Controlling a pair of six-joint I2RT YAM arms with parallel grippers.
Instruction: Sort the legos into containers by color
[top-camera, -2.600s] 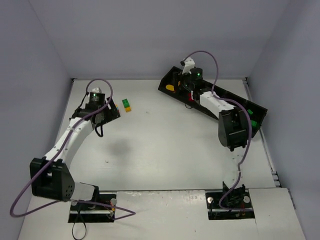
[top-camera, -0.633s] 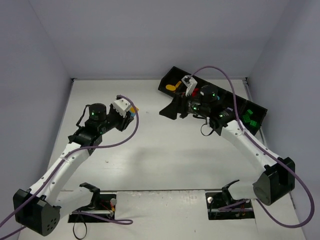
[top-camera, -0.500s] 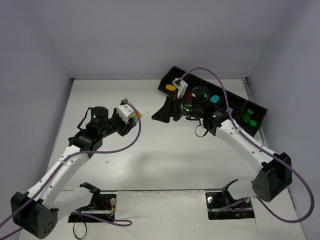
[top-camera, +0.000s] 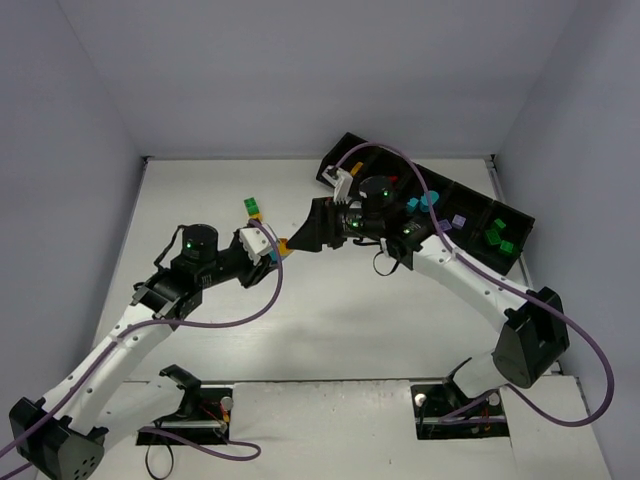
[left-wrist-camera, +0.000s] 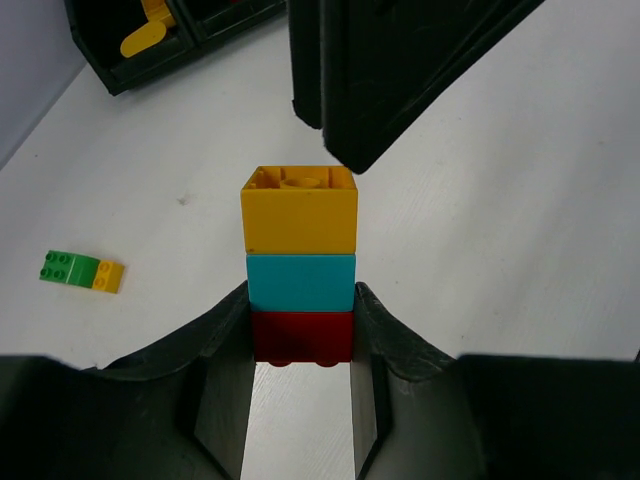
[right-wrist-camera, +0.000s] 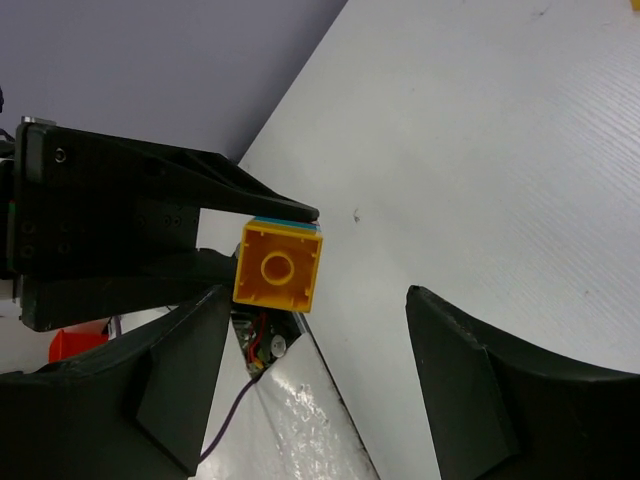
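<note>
Now your left fingers (left-wrist-camera: 222, 360) clamp the stack (left-wrist-camera: 300, 262) by its red base. Your right fingers (right-wrist-camera: 470, 390) stand apart, flanking its yellow top.

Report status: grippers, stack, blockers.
Left gripper shut on stack, red end. Right gripper open at yellow end, not closed. Green-yellow pair loose, clear of both.

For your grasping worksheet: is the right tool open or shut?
Open: the right tool has its fingers wide apart, clear of the brick stack.

Over the surface (top-camera: 340, 320) both arms reach inward, facing each other. The left gripper (left-wrist-camera: 300, 322) clamps a red-teal-yellow plastic brick stack (left-wrist-camera: 300, 250); the right gripper (right-wrist-camera: 318, 330) is spread wide.
</note>
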